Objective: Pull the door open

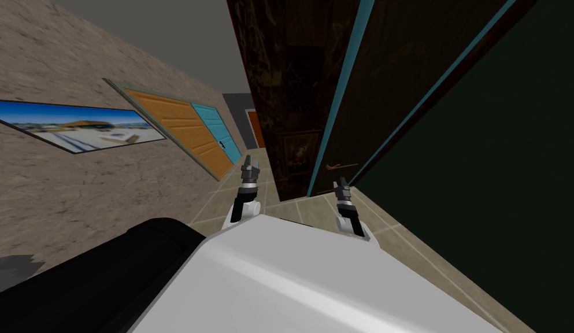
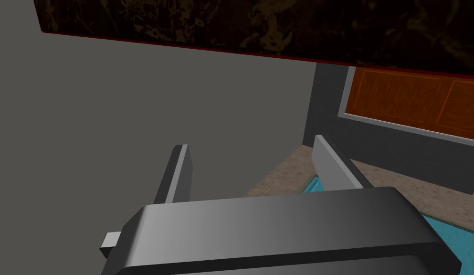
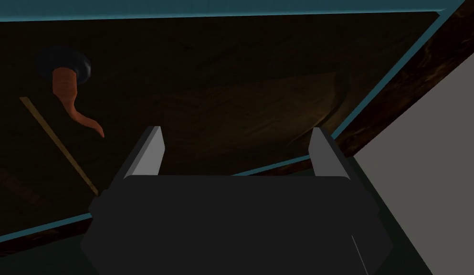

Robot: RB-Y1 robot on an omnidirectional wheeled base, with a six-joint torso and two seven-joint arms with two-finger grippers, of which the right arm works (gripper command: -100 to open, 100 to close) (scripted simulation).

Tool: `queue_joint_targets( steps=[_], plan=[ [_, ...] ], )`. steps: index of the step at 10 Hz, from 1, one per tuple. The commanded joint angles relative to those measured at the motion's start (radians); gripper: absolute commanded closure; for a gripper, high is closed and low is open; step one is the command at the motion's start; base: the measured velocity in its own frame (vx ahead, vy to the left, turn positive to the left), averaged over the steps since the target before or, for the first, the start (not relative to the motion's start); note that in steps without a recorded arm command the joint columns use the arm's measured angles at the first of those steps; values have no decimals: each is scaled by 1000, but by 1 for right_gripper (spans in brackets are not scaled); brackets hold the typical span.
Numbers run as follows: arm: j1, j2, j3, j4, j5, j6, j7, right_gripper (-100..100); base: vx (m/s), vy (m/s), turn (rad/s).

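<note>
A dark brown door (image 1: 389, 87) with a teal frame edge stands ahead on my right. Its curved orange lever handle (image 1: 336, 166) sits low on the panel. My right gripper (image 1: 340, 188) hovers just below and in front of that handle, open and empty. In the right wrist view the door panel (image 3: 240, 95) lies close ahead, and the handle (image 3: 71, 102) hangs off to one side of the open right gripper (image 3: 233, 143), apart from the fingers. My left gripper (image 1: 250, 170) is raised beside the dark wall; in its own view the left gripper (image 2: 255, 164) is open with nothing in it.
A dark patterned wall section (image 1: 285, 98) with a small picture stands left of the door. Across the tiled hallway (image 1: 245, 191) a beige wall carries a landscape picture (image 1: 77, 130), an orange door (image 1: 184, 130) and a teal door (image 1: 222, 136). A dark green wall (image 1: 499, 173) runs along my right.
</note>
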Motion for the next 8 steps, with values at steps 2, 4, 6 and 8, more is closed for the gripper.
queue_joint_targets(
  steps=[2,4,6,8],
  plan=[
    [-25,-11,5,69,1,-3,-6,-100,48,-109,150],
    [-48,-20,8,124,2,-4,-11,-100,50,-136,140],
    [-70,-28,11,179,3,-5,-16,-100,32,-131,145],
    [-91,-37,14,229,3,-6,-20,-100,33,-140,132]
  ],
)
